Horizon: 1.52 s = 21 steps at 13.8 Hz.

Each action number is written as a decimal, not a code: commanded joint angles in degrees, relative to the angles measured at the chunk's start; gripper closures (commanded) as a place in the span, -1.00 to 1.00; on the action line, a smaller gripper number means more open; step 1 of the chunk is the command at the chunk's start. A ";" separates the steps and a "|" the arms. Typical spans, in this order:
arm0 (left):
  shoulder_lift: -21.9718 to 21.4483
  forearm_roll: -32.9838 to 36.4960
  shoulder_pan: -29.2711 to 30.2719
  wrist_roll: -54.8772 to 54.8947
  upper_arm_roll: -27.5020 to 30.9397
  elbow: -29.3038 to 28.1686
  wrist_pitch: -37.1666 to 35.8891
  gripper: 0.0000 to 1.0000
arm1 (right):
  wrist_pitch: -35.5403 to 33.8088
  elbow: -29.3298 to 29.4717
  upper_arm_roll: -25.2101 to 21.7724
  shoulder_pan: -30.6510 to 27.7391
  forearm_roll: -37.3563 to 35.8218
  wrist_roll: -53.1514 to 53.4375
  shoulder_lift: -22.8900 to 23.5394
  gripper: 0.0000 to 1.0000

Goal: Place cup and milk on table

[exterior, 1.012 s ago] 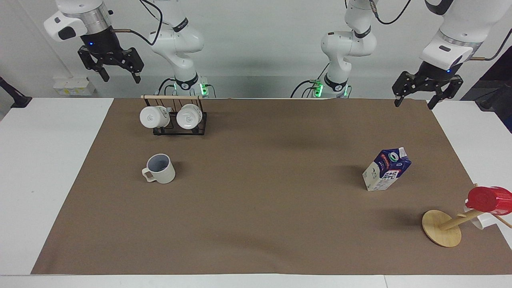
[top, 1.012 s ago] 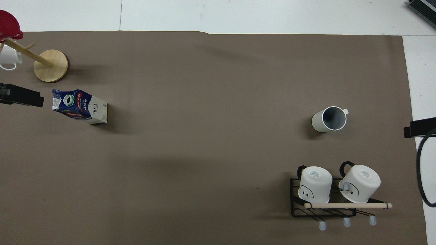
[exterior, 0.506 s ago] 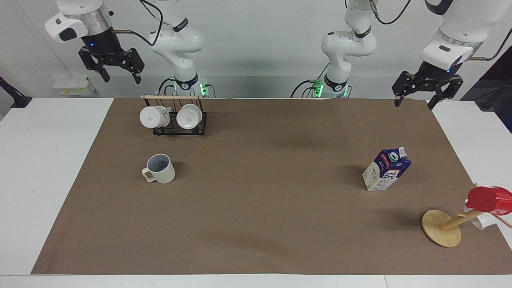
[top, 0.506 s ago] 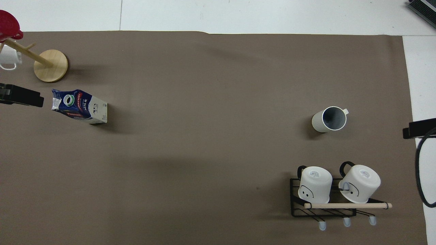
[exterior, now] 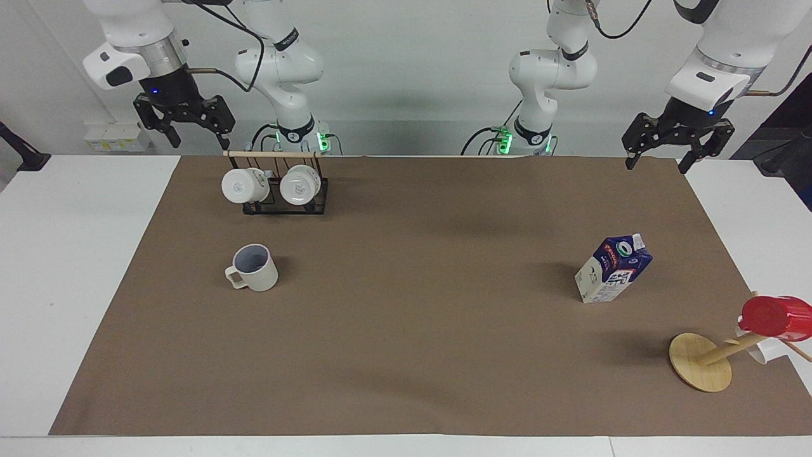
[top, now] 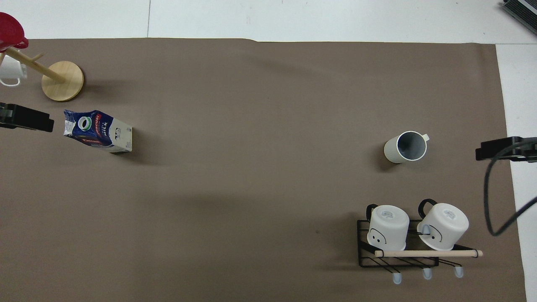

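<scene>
The cream-beige cup (exterior: 254, 268) stands upright on the brown sheet of the table (exterior: 412, 330) toward the right arm's end; it also shows in the overhead view (top: 406, 147). The milk carton (exterior: 613, 269) stands on the sheet toward the left arm's end, blue top and green-ringed cap up, and shows in the overhead view (top: 98, 131). My right gripper (exterior: 198, 141) hangs open and empty, high over the table edge beside the mug rack. My left gripper (exterior: 656, 164) hangs open and empty, high over the sheet's corner. Neither touches anything.
A black wire rack (exterior: 279, 202) with a wooden bar holds two white mugs, nearer to the robots than the cup. A wooden mug tree (exterior: 700, 362) with a red cup (exterior: 774, 315) and a white mug stands farther from the robots than the milk.
My right gripper has come lower and moved in toward the mug rack. The left gripper, the cup and the milk have not moved.
</scene>
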 commanded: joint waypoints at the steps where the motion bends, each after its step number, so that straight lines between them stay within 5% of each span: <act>1: -1.52 -0.71 -0.81 -0.01 0.83 -1.51 0.17 -1.00 | 6.46 -4.93 0.21 0.43 0.07 -0.66 0.82 -1.00; 9: -1.52 -0.71 -0.72 -0.01 0.83 -1.51 0.08 -1.00 | 23.59 -11.70 0.12 4.46 0.07 1.28 11.27 -1.00; 21: -1.52 -0.71 -0.72 0.00 0.83 -1.51 -0.10 -1.00 | 46.02 -26.64 0.12 4.39 0.07 0.66 15.86 -1.00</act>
